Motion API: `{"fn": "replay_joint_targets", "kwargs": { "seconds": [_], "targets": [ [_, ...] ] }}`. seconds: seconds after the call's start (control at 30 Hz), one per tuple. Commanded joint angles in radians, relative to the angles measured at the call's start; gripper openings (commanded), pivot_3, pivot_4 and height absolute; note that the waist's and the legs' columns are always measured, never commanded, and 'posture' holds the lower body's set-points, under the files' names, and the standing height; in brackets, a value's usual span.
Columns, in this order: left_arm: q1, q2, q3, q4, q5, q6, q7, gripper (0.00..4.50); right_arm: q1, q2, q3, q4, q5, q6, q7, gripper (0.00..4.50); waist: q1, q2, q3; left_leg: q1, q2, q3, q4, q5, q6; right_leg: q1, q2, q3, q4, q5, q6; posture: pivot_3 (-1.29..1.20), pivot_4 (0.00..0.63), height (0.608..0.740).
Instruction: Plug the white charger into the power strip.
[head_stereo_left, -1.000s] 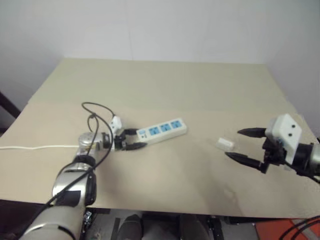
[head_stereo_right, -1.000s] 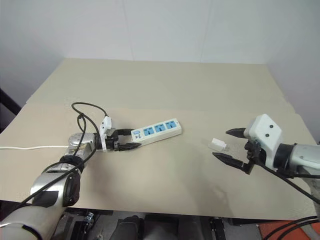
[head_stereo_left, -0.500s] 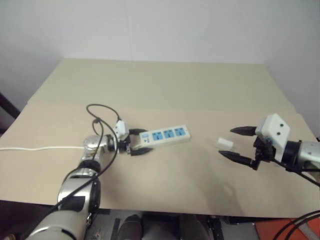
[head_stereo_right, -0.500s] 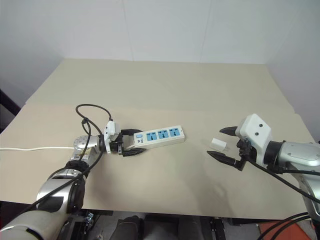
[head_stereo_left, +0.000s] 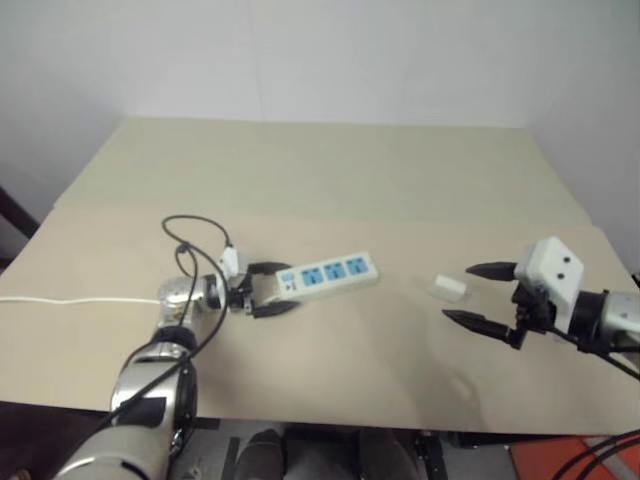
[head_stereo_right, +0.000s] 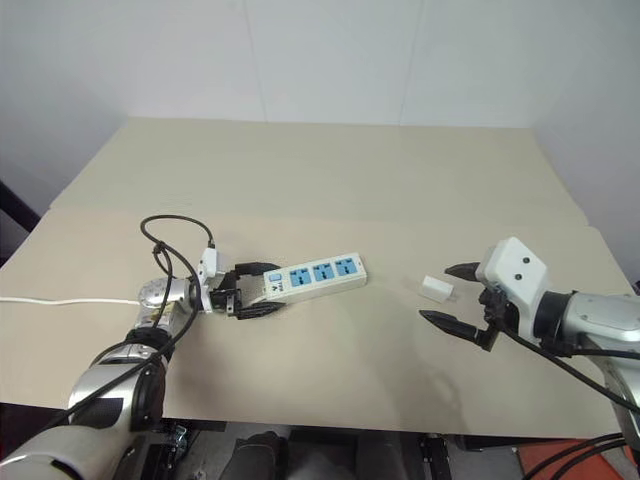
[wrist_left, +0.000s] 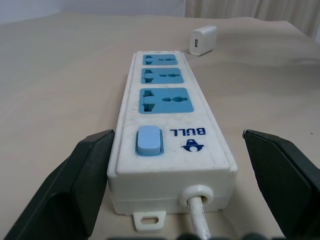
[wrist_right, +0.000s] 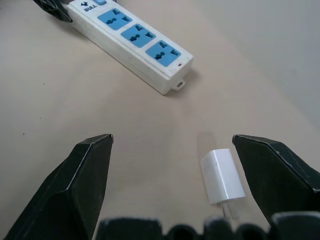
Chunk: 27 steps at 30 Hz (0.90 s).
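The power strip (head_stereo_left: 326, 274) lies flat on the table, a white bar with three blue sockets and a blue switch (wrist_left: 149, 140). My left gripper (head_stereo_left: 288, 288) stands open astride its switch end, one finger (wrist_left: 85, 170) on each side of the strip. The white charger (head_stereo_left: 451, 287) lies on its side to the right of the strip, prongs visible in the right wrist view (wrist_right: 222, 175). My right gripper (head_stereo_right: 435, 293) is open well above the charger, not touching it.
The strip's thin white cord (head_stereo_left: 70, 296) runs left to the table edge. A black cable (head_stereo_left: 195, 228) loops above my left wrist. The beige table (head_stereo_left: 330, 170) stretches back to a white wall; its front edge is close below both arms.
My left gripper's fingers have spread wide apart at the strip's switch end. The right gripper has stayed open above the charger.
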Motion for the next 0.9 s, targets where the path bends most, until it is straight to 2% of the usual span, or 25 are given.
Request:
{"fn": "replay_joint_targets", "kwargs": {
  "seconds": [0.03,0.7,0.8,0.87,0.9],
  "targets": [
    [0.007,-0.01,0.025,0.003,-0.027,-0.023,0.024,4.49,-0.002,-0.017,-0.05,-0.044,0.011,-0.012,-0.001,4.5,0.0,0.0,0.0,0.0,0.0,0.0,0.0,0.0,0.0,0.0,0.0,0.0,0.0,0.0,0.0,0.0,0.15,0.74],
    [0.008,0.031,0.001,0.03,0.022,-0.04,0.038,4.49,-0.033,-0.018,-0.02,-0.017,0.001,-0.025,0.005,4.5,-0.002,0.0,0.0,0.001,0.0,0.0,0.0,0.0,0.0,0.0,0.0,0.0,0.001,0.0,0.0,0.0,0.15,0.74],
    [0.001,0.013,0.02,0.039,0.004,-0.032,0.074,3.86,-0.028,-0.013,-0.022,-0.021,0.001,-0.025,0.001,4.5,-0.001,0.0,-0.001,0.001,0.0,0.0,0.0,0.0,0.0,0.0,0.0,0.0,0.001,0.0,0.0,0.0,0.15,0.74],
    [-0.004,0.002,0.034,0.038,-0.014,-0.019,0.071,3.28,-0.021,-0.011,-0.024,-0.025,0.0,-0.025,0.0,4.5,-0.001,0.0,-0.001,0.001,0.0,0.0,0.0,0.0,0.0,0.0,0.0,0.0,0.001,0.0,0.0,0.0,0.15,0.74],
    [-0.004,-0.002,0.036,0.036,-0.016,-0.021,0.073,3.2,-0.019,-0.01,-0.025,-0.026,0.001,-0.026,-0.001,4.5,0.0,0.0,-0.001,0.001,0.0,0.0,0.0,0.0,0.0,0.0,0.0,0.0,0.001,0.0,0.0,0.0,0.15,0.74]
  ]
}}
